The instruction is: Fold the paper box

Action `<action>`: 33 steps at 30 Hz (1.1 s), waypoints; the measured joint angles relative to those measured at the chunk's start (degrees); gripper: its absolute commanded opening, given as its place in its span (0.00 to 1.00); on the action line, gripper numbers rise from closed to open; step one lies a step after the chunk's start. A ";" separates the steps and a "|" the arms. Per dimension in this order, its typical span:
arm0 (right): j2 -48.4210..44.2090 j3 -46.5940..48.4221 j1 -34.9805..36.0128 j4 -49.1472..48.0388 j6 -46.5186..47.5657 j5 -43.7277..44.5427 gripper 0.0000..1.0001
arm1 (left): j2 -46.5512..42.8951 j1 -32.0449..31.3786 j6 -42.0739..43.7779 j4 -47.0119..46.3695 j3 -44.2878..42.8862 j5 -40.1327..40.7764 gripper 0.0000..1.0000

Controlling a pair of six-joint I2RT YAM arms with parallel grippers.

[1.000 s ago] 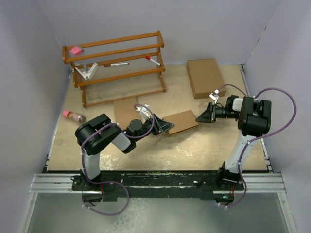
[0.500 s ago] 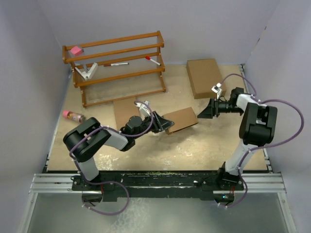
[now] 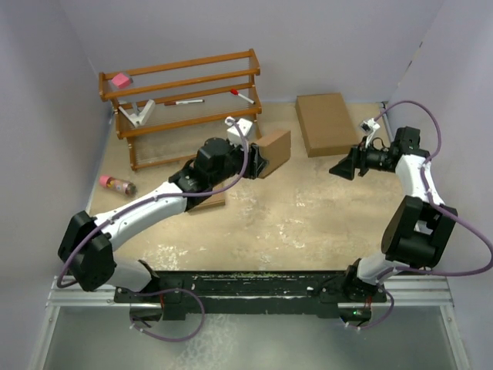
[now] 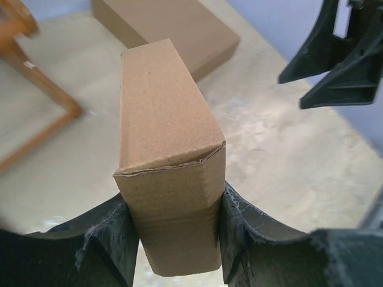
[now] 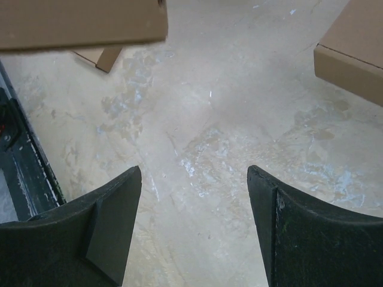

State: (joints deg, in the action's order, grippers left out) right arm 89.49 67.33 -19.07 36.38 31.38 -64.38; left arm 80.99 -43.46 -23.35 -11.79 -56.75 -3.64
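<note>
**Left arm has lifted and turned the box above the desk**

Since one second ago your left arm has lifted and turned its claw. The paper box (image 3: 271,151) has gone with it, up from the open desk (image 3: 308,223) in front of the wooden rack (image 3: 181,100). Your right arm has risen at the same time, and it now stands well to the right of the rack.

The left claw (image 4: 175,209) is closed firmly on one end of the box, one finger on each long side. The box seems to be held above the desk, with its free end pointing away from the claw. The right claw (image 5: 192,179) is wide open and holds nothing. It faces toward the box but is well apart from it, on the near side of the large flat brown box (image 3: 323,122).

In my judgement the folding is almost done. The box already has its slim rectangular form, and the end at the claw looks closed, though its seam is a little rough. The far end I cannot see.

For the next move, please check this far end first. If a flap is loose there, bring the right claw over slowly and press it in while the left claw holds steady. If not, lower the box flat on the desk before you open the claw.
</note>
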 measured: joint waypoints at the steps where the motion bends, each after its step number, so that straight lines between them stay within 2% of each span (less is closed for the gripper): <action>1: -0.26 0.00 -0.02 -0.35 -0.22 0.13 0.76 | -0.09 -0.66 4.20 4.26 -3.41 2.23 0.31; 6: 0.42 -0.52 -0.13 -0.85 -0.87 0.55 0.76 | 5.84 -6.71 18.25 20.28 -16.68 14.08 0.32; 10: 0.48 -0.87 -0.59 -0.96 -1.20 0.74 0.76 | 17.55 -11.54 24.90 32.30 -27.56 23.91 0.33; 13: 0.48 -0.96 -0.83 -1.18 -1.38 0.85 0.76 | 26.95 -14.47 28.41 38.80 -33.94 30.93 0.40; 15: 0.48 -0.98 -0.87 -1.20 -1.42 0.85 0.76 | 32.04 -16.59 31.23 41.27 -37.44 37.09 0.49; 19: 0.48 -1.07 -0.98 -1.20 -1.44 0.85 0.76 | 38.21 -20.44 35.82 44.78 -43.08 44.52 0.91; 20: 0.50 -1.09 -1.05 -1.20 -1.42 0.85 0.76 | 39.28 -21.42 36.92 45.79 -44.19 45.33 0.97; 21: 0.50 -1.09 -1.16 -1.20 -1.42 0.85 0.76 | 40.15 -22.23 37.97 46.56 -45.00 45.90 0.98; 26: 0.63 -1.09 -1.42 -1.18 -1.38 0.85 0.76 | 41.86 -25.33 40.70 49.68 -46.88 45.27 0.98; 30: 1.05 -1.09 -1.57 -1.16 -1.29 0.98 0.76 | 40.85 -26.25 40.24 50.97 -46.80 39.10 0.98; 33: 1.14 -1.09 -1.62 -1.16 -1.18 1.84 0.76 | 36.87 -26.18 39.19 50.53 -43.85 32.61 0.98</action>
State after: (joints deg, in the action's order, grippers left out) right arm 90.63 66.24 -20.69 35.22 30.20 -62.54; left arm 117.86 -69.65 15.84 38.74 -100.60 28.97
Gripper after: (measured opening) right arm 0.757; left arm 0.981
